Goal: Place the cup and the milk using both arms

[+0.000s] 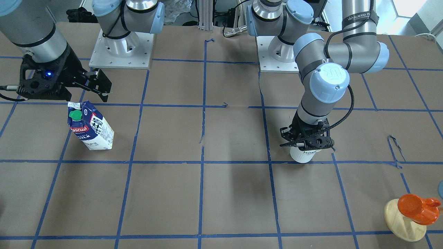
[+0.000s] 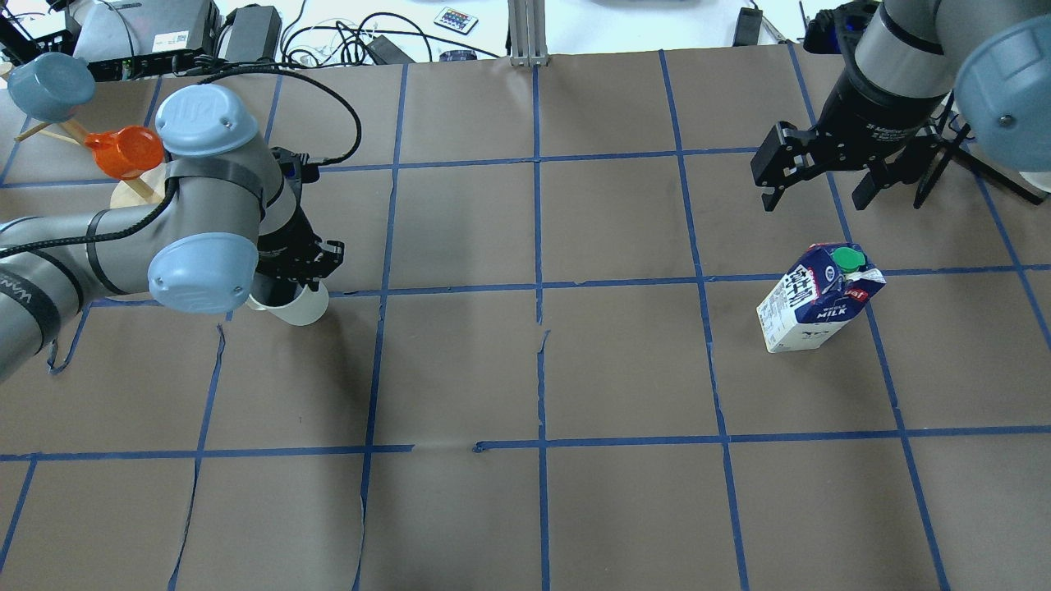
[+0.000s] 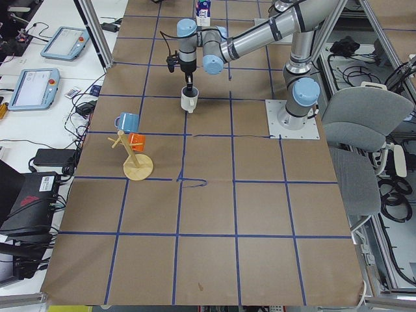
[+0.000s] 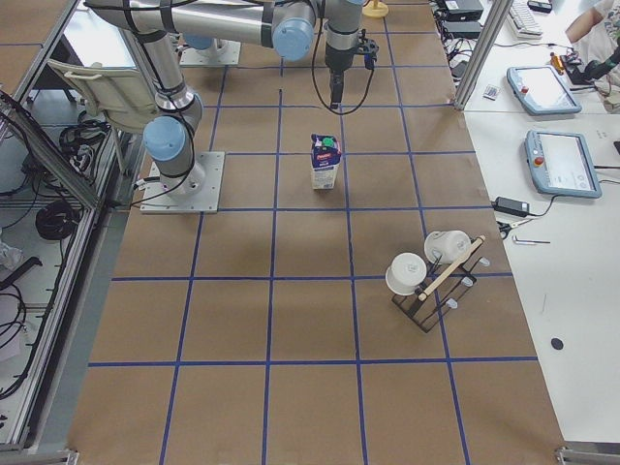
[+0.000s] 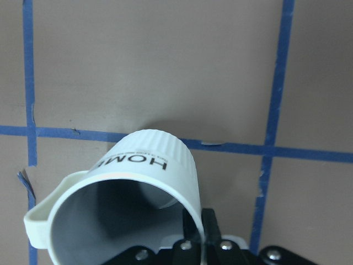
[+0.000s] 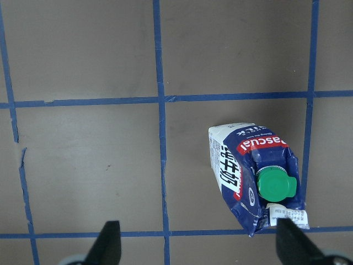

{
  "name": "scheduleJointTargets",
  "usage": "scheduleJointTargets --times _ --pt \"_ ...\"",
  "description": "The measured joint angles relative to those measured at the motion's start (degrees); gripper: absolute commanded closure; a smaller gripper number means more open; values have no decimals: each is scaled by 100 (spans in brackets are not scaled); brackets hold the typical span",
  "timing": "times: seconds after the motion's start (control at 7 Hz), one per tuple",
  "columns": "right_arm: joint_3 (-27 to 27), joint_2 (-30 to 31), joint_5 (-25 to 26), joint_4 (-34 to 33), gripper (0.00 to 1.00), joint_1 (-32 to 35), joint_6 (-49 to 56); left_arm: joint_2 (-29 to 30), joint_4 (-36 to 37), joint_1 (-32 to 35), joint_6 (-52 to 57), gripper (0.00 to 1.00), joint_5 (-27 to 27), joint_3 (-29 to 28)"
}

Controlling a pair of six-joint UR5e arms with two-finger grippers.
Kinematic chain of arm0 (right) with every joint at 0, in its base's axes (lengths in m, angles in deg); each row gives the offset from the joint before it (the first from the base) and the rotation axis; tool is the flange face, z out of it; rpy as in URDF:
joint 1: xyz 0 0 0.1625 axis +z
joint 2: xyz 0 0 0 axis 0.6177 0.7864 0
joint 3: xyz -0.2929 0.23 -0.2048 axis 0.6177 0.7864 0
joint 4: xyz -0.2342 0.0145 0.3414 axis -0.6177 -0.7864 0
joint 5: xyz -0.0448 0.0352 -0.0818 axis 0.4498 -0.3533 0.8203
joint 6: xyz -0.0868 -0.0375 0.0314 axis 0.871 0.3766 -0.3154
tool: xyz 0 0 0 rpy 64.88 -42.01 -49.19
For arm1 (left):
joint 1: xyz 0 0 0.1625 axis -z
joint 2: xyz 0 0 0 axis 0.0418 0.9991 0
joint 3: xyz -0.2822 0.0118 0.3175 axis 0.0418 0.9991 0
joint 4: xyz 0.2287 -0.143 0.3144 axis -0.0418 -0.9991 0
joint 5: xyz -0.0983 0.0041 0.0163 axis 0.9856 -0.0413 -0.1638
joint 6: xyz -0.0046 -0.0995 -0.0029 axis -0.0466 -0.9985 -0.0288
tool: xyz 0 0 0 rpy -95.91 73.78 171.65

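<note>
Early yet, I'd say: left pincer (image 5: 199, 229) clenched on the cup (image 5: 146, 165) rim at nine o'clock, right pincer (image 2: 819, 195) gaping near the untouched milk (image 2: 809, 308) at three.

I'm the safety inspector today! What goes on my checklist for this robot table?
Surface: table covered in brown paper with a blue tape grid and a few small tears.
Job's things: cup tilted, rim pinched by the left end effector; milk carton upright, untouched.
Clutter: orange cup and blue cup on a wooden stand; white cups on a second rack.
End effectors: left shut on the cup; right end effector open, hovering near the milk carton.
Cables: black cable looped along the left arm.
Surroundings: office chair, touchscreen pendants on side desks.
</note>
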Motion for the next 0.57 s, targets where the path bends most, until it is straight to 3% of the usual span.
scheduleJointTargets --times 0.29,0.57 --pt "27 -5 -25 -19 0 0 -6 258 -73 463 -1135 100 197 -475" --pt "31 0 -5 -43 0 -2 -7 690 -244 832 -2564 100 813 -1278"
